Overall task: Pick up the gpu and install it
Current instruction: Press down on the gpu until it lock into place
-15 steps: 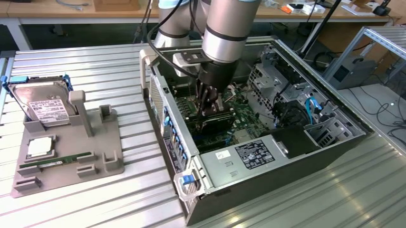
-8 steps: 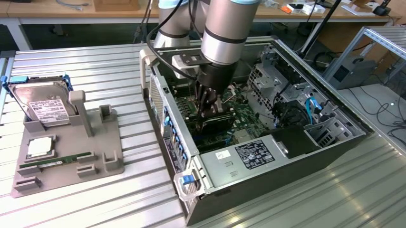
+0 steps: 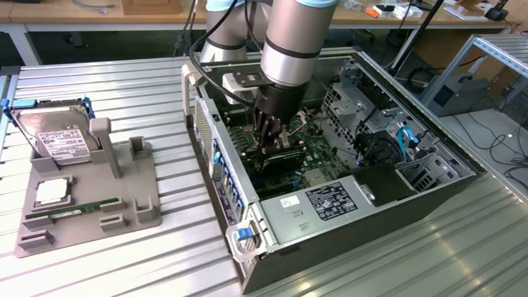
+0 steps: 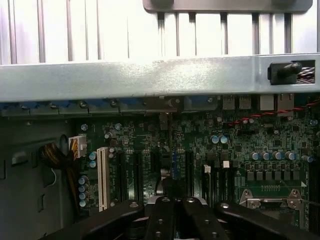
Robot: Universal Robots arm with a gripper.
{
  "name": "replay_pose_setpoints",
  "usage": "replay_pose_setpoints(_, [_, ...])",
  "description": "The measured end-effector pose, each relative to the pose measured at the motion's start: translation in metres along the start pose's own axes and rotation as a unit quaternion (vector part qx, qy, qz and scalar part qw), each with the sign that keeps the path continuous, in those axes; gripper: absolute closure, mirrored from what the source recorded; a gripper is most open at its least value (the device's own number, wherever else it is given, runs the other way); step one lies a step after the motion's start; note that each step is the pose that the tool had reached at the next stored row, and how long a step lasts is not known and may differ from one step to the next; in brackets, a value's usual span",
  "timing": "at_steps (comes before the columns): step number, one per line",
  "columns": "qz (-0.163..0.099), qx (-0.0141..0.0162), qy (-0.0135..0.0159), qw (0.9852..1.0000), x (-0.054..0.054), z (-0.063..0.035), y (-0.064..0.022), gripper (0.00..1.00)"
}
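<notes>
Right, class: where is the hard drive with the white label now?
Exterior view's far left: the hard drive sits in the grey holder, left of the open computer case.

One open computer case (image 3: pixel 347 204), one hard drive (image 3: pixel 59 139), one memory stick (image 3: pixel 62 213)

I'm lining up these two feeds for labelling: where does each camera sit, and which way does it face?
Exterior view: off the arm, raised, looking down at the open computer case on the slatted table; the arm reaches in, gripper over the motherboard.
Wrist view: on the wrist, facing into the case at the motherboard; the shut jaws of the gripper show.
Shared: gripper, motherboard, case.
</notes>
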State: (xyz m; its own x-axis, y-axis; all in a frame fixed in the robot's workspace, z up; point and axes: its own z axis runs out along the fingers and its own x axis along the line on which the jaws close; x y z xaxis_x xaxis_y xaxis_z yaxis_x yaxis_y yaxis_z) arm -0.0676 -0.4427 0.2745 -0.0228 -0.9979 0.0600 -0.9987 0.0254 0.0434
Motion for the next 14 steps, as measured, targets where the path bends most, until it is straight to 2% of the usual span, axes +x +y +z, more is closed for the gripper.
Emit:
replay_pose_setpoints(12, [0.000,0.0000,0.0000,1.0000,-0.0035,0.0066,0.0003,0.89])
replay_pose_setpoints(14, [0.000,0.0018,-0.0001,1.0000,-0.0034,0.0064,0.0012,0.89])
